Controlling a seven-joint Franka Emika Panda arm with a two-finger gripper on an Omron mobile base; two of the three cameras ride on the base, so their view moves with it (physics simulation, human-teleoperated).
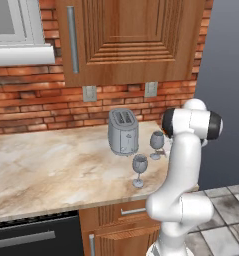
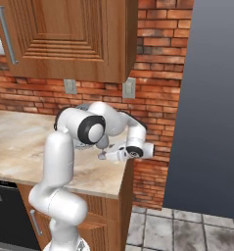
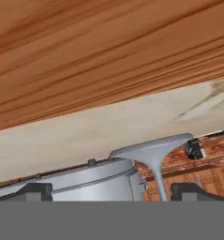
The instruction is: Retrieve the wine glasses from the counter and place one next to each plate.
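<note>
On the beige marbled stone counter (image 1: 51, 170), under a brown wooden wall cabinet (image 1: 131, 35) with a silver bar handle (image 1: 72, 39), two small grey translucent stemmed wine glasses are standing upright, stems vertical and bowls opening upward. The nearer wine glass (image 1: 139, 170) is sitting toward the counter's front edge, at about five o'clock from the silver two-slot toaster (image 1: 123, 131). The farther wine glass (image 1: 157, 145) is standing just beside the toaster at its three o'clock, close to the white arm's dark-jointed elbow. The two glasses are near each other but apart. No writing or brand is readable on the toaster or anywhere else.

A red brick wall (image 1: 36, 110) is running behind the counter, carrying two grey outlet plates (image 1: 89, 93). At eleven o'clock in the left base view a white window sill (image 1: 21, 54) is showing. Below the worktop, brown wooden drawers with silver handles (image 1: 133, 211) are sitting beside a dark appliance front (image 1: 36, 240). A tall flat grey panel (image 2: 211, 103) is rising past the counter's end, over a grey tiled floor (image 2: 187, 230).

In the right base view the arm is folding over the counter's end with its hand low above the stone. In the rolled hand view, the toaster's body and a glass's round foot (image 3: 153, 149) and stem are appearing inverted, with the gripper (image 3: 111, 191) facing them; its dark fingertips (image 3: 34, 191) are standing wide apart, clamping nothing.
</note>
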